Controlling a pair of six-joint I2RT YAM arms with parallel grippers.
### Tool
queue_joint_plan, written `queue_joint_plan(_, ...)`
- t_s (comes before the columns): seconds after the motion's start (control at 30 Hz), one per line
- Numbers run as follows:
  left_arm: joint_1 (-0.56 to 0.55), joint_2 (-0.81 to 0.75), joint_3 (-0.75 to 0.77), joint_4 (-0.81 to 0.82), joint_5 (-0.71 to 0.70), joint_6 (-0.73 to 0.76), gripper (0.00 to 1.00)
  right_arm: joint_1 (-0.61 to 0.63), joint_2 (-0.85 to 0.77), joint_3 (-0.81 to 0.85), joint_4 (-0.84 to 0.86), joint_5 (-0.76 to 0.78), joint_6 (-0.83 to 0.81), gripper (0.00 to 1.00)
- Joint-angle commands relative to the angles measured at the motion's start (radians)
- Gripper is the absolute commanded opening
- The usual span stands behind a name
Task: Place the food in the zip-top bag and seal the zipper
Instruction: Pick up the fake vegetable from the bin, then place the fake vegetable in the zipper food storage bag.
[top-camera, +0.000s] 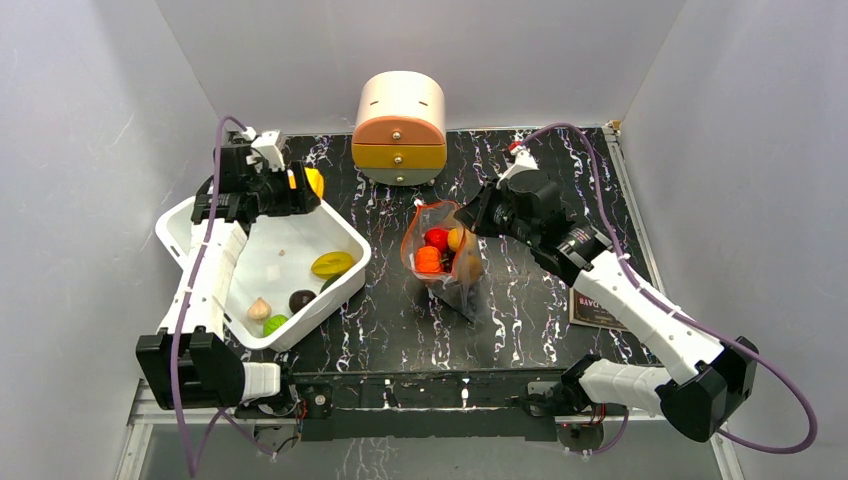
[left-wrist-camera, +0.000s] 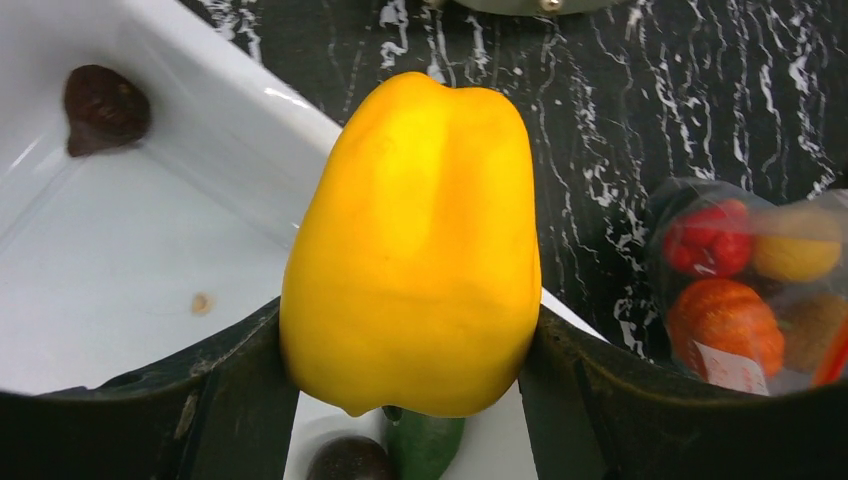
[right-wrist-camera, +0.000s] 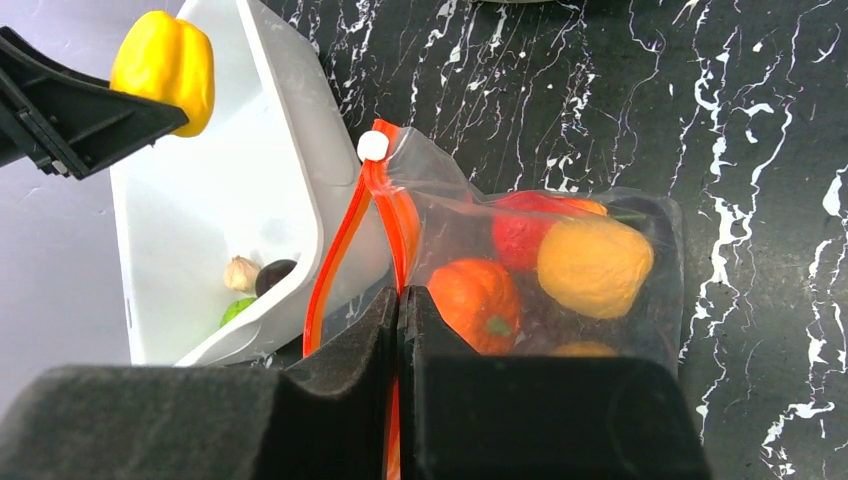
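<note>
My left gripper (top-camera: 303, 188) is shut on a yellow toy pepper (left-wrist-camera: 415, 240), held above the far corner of the white tub (top-camera: 200, 225). The clear zip-top bag (top-camera: 445, 262) stands mid-table, its mouth open, holding a red piece (right-wrist-camera: 520, 235), an orange pumpkin (right-wrist-camera: 478, 300) and a yellow-orange piece (right-wrist-camera: 595, 265). My right gripper (right-wrist-camera: 400, 300) is shut on the bag's red-orange zipper strip (right-wrist-camera: 345, 230). The strip's white slider tab (right-wrist-camera: 372, 146) sits at the far end. More food lies in the tub: a yellow-green piece (top-camera: 332, 263), a brown one (top-camera: 302, 298) and a green one (top-camera: 274, 323).
A small rounded drawer chest (top-camera: 399, 128) stands at the back of the black marbled table (top-camera: 520, 320). A dark card (top-camera: 595, 308) lies under the right arm. Grey walls close in on both sides and behind.
</note>
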Motion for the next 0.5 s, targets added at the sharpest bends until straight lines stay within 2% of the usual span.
queue_joint_plan(0.0, -0.069, -0.014, -0.014, 0.006, 0.114, -0.01, 0.44, 0.002, 0.007, 0.032, 0.09, -0.001, 0.045, 0.0)
queue_joint_plan(0.17, -0.201, -0.015, -0.029, 0.03, 0.134, -0.056, 0.43, 0.001, 0.048, 0.058, 0.089, -0.02, 0.041, 0.0)
queue_joint_plan(0.47, -0.38, -0.024, -0.036, 0.204, 0.261, -0.208, 0.43, 0.002, 0.077, 0.086, 0.082, -0.034, 0.035, 0.0)
